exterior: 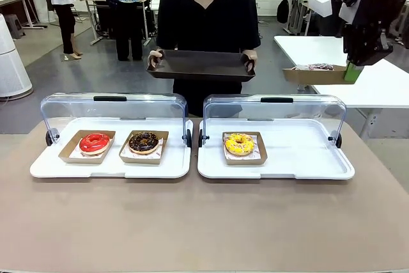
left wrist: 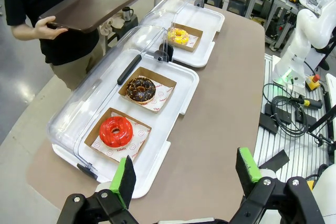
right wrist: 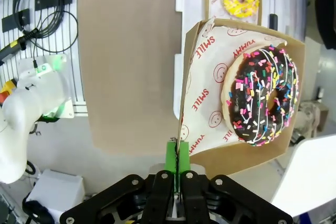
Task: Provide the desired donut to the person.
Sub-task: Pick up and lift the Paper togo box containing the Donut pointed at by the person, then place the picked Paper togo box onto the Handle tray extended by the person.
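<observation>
Barely visible from the front, the sprinkled donut (exterior: 319, 66) shows only as a dark sliver above the rim of its cardboard tray (exterior: 313, 75). The right pincer (exterior: 352, 72) grips that tray by one end, raised in the air at the picture's right, about level with the person's serving tray. One green pad shows there; the other finger is hidden behind the cardboard. The right wrist view makes it plain. The pincer (right wrist: 177, 157) is clamped together on the tray's near wall and paper liner, and the tray (right wrist: 247, 153) juts away from the fingertips. The donut (right wrist: 261, 95) lies just past them, off to one side, its chocolate icing and coloured sprinkles in full sight.

The person (exterior: 204, 17), head cut off by the top edge, stands at the far side holding a dark serving tray (exterior: 201, 65) in both hands, well apart from the held tray. The left pincer (left wrist: 186, 171) hangs above the tabletop (exterior: 192, 222) near the left case's corner, jaws wide apart with nothing between them. Under raised clear lids, the left case (exterior: 38, 167) holds a red donut (exterior: 94, 142) and a chocolate donut (exterior: 144, 142). The right case (exterior: 307, 164) holds a yellow donut (exterior: 239, 144).
</observation>
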Robot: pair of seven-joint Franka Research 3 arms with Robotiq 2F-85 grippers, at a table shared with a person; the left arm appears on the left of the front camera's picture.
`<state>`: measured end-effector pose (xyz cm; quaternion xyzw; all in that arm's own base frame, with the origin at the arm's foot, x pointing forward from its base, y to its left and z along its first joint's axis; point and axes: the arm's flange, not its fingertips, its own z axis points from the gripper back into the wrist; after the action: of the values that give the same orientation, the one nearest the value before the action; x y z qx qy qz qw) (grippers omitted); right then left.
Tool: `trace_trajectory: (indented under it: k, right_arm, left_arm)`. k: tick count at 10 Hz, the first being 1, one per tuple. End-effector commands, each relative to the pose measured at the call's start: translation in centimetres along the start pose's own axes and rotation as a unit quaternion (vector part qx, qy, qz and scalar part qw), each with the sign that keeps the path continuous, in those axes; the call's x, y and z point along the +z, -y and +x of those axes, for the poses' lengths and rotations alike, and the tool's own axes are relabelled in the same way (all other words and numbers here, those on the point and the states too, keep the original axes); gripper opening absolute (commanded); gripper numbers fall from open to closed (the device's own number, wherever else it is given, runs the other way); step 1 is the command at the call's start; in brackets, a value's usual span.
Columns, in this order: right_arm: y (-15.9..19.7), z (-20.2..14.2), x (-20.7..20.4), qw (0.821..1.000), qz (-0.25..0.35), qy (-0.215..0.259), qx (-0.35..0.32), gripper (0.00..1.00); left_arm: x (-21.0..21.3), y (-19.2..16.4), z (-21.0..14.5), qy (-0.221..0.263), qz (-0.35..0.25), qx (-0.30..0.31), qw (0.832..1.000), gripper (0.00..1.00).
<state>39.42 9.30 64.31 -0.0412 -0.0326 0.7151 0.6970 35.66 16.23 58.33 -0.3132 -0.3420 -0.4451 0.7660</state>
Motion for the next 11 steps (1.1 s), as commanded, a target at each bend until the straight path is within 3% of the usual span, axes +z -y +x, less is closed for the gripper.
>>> trace_trajectory:
  k: [1,11]
  right_arm:
    - [-0.58,-0.15,0.26,1.0,-0.001,0.0,-0.003,0.0]
    - [-0.58,-0.15,0.26,1.0,-0.001,0.0,-0.003,0.0]
  left_arm:
    - [0.16,0.08,0.01,0.008,-0.002,-0.004,1.0,1.0]
    - [0.16,0.08,0.01,0.008,-0.002,-0.004,1.0,1.0]
